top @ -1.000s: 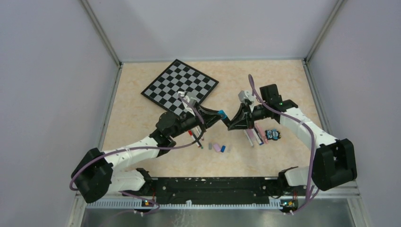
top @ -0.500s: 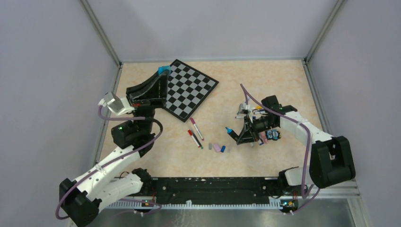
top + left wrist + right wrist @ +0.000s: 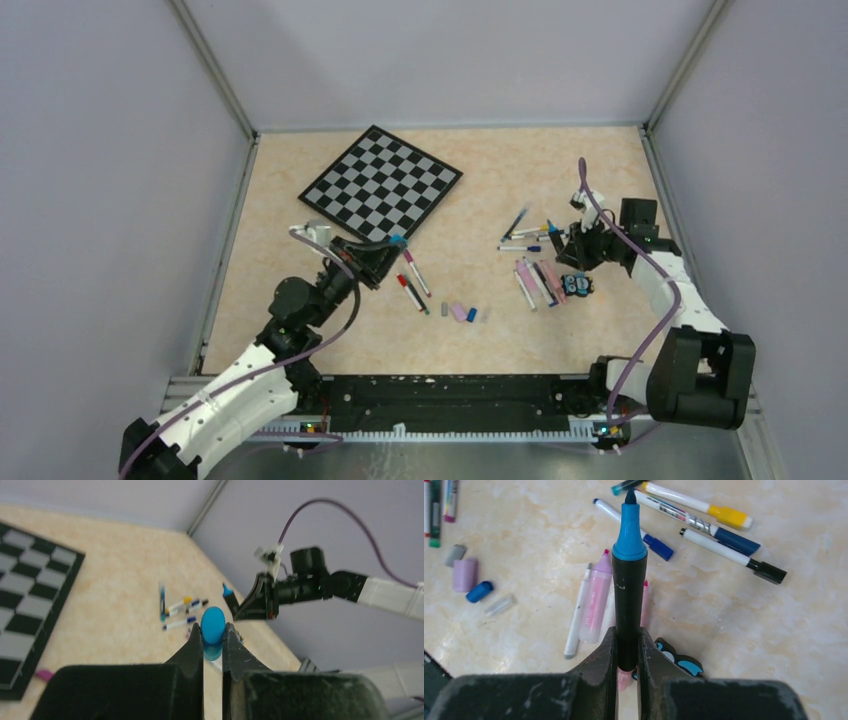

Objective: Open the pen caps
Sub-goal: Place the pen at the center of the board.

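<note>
The left jaws pinched a blue cap tight, its round end sticking out past their tips. The right jaws squeezed 1 black pen, standing crosswise to them, its bare blue tip pointing away, above the tabletop.

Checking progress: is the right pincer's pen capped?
Uncapped: the black-barrelled pen shows a bare blue tip; left pincer holds a round blue cap.

Smooth blue plastic cap
</note>
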